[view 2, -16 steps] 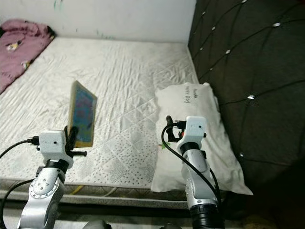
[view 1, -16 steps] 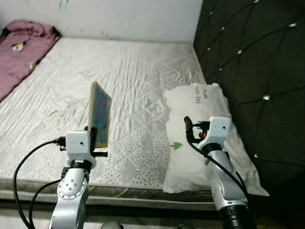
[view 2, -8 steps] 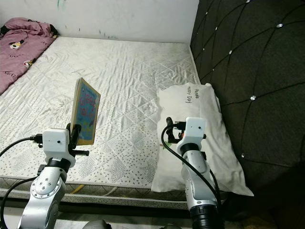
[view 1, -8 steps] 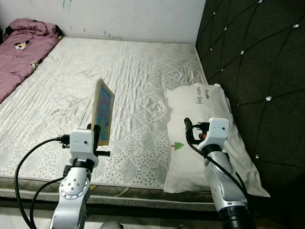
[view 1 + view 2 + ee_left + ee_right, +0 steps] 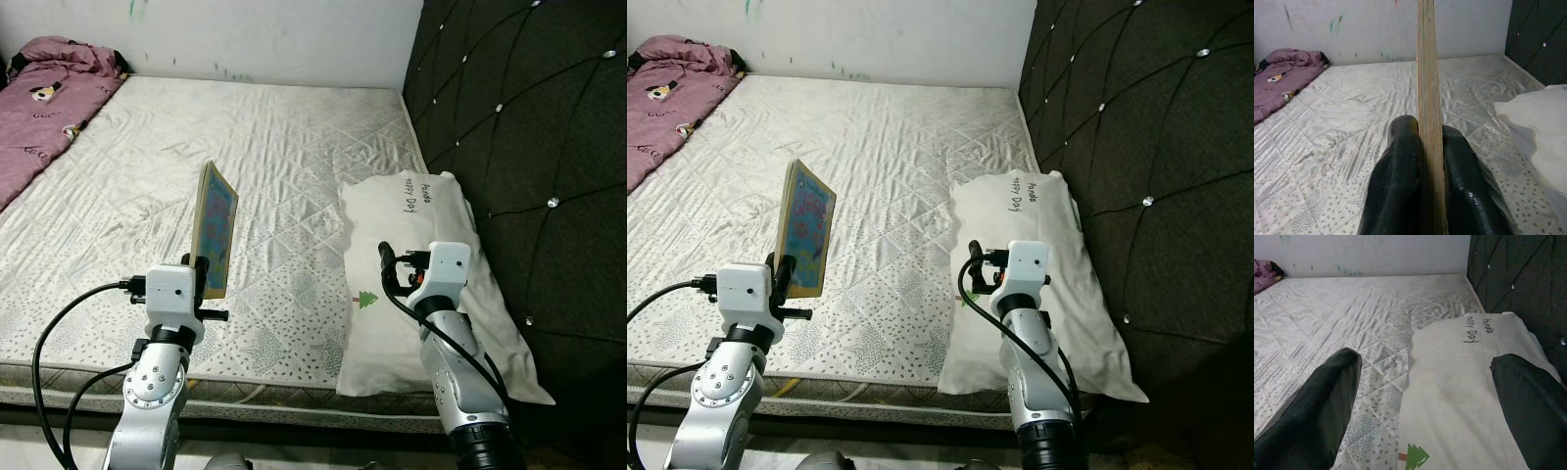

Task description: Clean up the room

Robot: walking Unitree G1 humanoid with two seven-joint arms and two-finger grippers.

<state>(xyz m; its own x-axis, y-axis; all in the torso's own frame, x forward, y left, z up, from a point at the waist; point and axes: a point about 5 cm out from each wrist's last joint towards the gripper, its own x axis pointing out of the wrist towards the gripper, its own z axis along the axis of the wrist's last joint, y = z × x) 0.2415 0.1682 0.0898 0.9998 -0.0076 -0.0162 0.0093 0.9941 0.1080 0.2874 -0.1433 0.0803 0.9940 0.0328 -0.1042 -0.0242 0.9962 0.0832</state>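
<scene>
We see a bare quilted mattress (image 5: pixel 274 157) against a white wall, a dark tufted headboard (image 5: pixel 529 127) beside its white pillow (image 5: pixel 421 255). Above the mattress's near edge, the left gripper (image 5: pixel 1422 147) clamps an upright picture book (image 5: pixel 214 230). The right gripper (image 5: pixel 1425 396) hovers over the pillow, fingers apart; a purple blanket (image 5: pixel 44 108) lies at the mattress's far corner.

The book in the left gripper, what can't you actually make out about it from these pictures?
- Book: the cover picture is too small to read in the eye views.
- Left wrist view: it appears edge-on, so neither face is visible.
- Its lower edge is hidden behind the left gripper, whose jaws are shut on it.
</scene>
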